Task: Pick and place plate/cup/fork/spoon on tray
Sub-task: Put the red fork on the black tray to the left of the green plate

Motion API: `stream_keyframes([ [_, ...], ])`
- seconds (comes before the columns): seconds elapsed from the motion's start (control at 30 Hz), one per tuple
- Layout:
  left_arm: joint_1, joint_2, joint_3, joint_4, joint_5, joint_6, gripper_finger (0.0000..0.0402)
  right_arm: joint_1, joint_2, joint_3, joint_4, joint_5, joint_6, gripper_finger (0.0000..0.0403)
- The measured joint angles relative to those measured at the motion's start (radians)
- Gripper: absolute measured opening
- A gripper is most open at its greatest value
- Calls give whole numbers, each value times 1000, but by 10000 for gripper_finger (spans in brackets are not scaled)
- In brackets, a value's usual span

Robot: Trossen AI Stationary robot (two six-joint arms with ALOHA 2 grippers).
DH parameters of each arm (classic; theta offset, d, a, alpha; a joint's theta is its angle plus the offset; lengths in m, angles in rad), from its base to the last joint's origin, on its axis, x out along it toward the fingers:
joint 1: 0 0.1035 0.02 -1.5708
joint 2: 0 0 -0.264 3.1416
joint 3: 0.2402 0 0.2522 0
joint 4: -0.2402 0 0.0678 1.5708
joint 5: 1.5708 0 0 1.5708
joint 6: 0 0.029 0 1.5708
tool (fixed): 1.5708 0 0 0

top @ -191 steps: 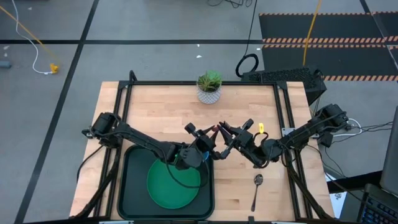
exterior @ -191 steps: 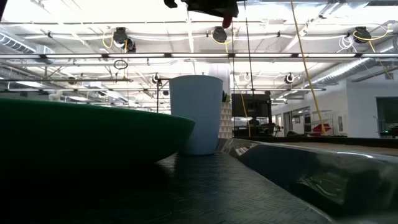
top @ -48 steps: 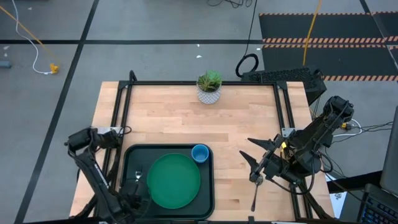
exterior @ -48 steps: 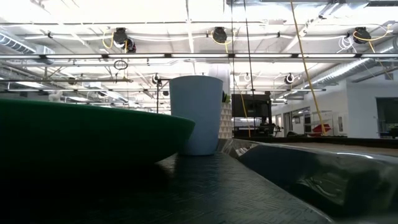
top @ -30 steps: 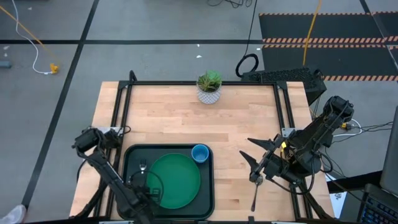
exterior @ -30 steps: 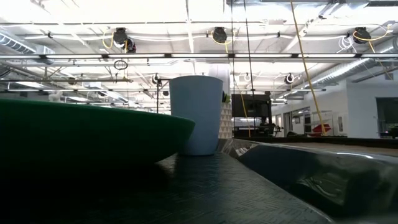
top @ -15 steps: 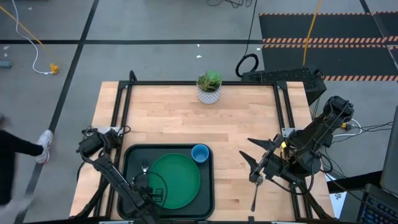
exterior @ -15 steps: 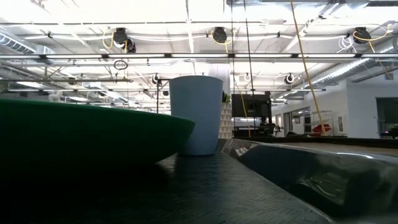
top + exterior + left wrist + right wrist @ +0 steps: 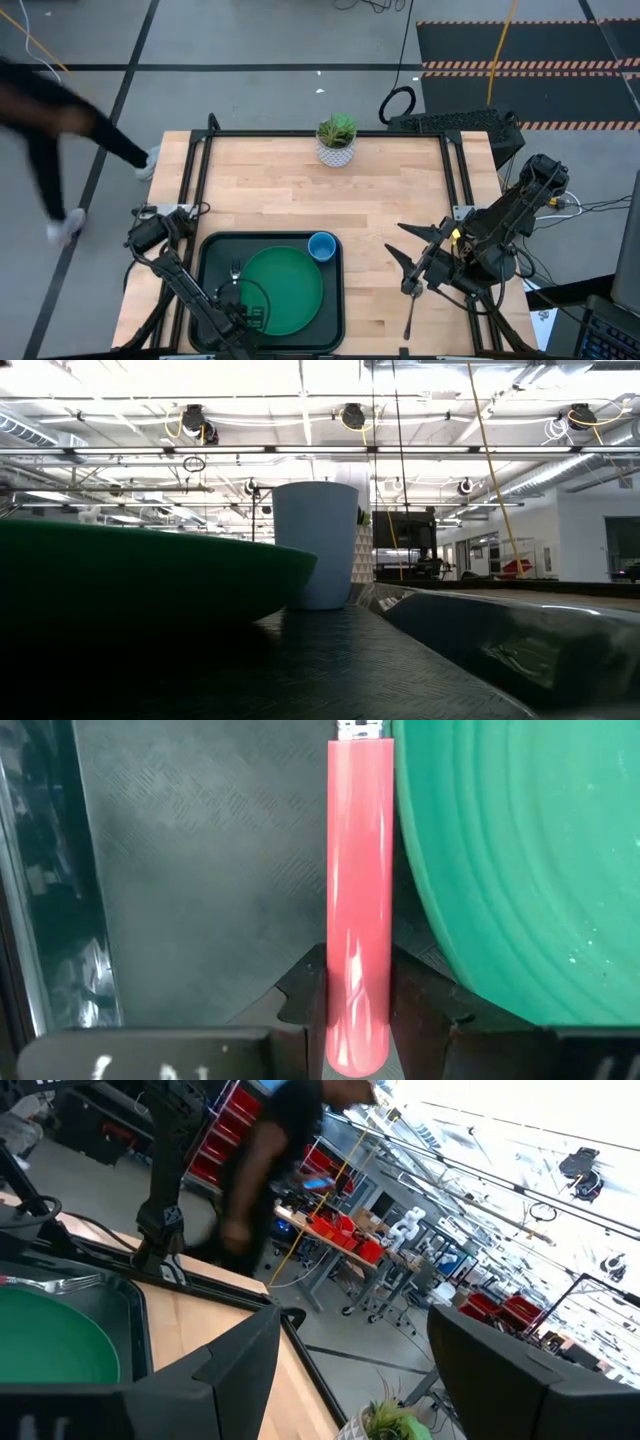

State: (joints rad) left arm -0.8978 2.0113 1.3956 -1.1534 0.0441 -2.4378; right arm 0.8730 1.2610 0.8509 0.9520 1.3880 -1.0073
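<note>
**Fork on tray, left gripper at its handle**

Fork, red-handled with metal tines [image 9: 233, 275], lies on the dark green-black rectangular tray [image 9: 207, 300], in the strip of tray floor between the tray's left rim and the round green plastic plate [image 9: 280, 290]. Left wrist view: red handle [image 9: 359, 900] runs straight out between the left gripper's [image 9: 358, 1010] two dark fingers, which stand close on either side of it; whether they press the handle or stand just off it cannot be told. Plate edge [image 9: 520, 870] sits just beside the handle.

High view: left arm bends down along the tray's left side, its gripper [image 9: 243, 312] over the tray's near-left part. Small light-blue cup [image 9: 321, 246] stands upright in the tray's far-right corner, just beside the plate. Low view: cup [image 9: 316, 545] behind the plate's rim [image 9: 150, 575].

Slim all-silver spoon [image 9: 411, 312] lies on the wooden table [image 9: 270, 190], right of the tray and well apart from it. Right gripper [image 9: 400, 258] hovers over the table just beyond the spoon's bowl, fingers spread wide, nothing between them.

White patterned plant pot [image 9: 337, 141] stands at the table's far edge. A blurred person [image 9: 60, 140] is on the floor left of the table.
</note>
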Motion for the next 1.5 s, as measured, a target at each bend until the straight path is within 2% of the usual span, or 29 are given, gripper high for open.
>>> stream_keyframes([
  [0.47,1,0,0,-1,-18,-3,88,0,0,0,0,0,0,247],
  [0.8,1,-10,-90,133,-23,-3,88,0,0,0,0,0,0,247],
  [1.07,1,-7,-92,137,-22,-3,91,0,0,0,0,1,-2,247],
  [1.33,4,-5,-92,124,-10,-6,167,0,0,0,-1,2,-2,247],
  [1.5,4,-4,-92,121,-10,-5,182,0,0,0,-1,2,-1,247],
])
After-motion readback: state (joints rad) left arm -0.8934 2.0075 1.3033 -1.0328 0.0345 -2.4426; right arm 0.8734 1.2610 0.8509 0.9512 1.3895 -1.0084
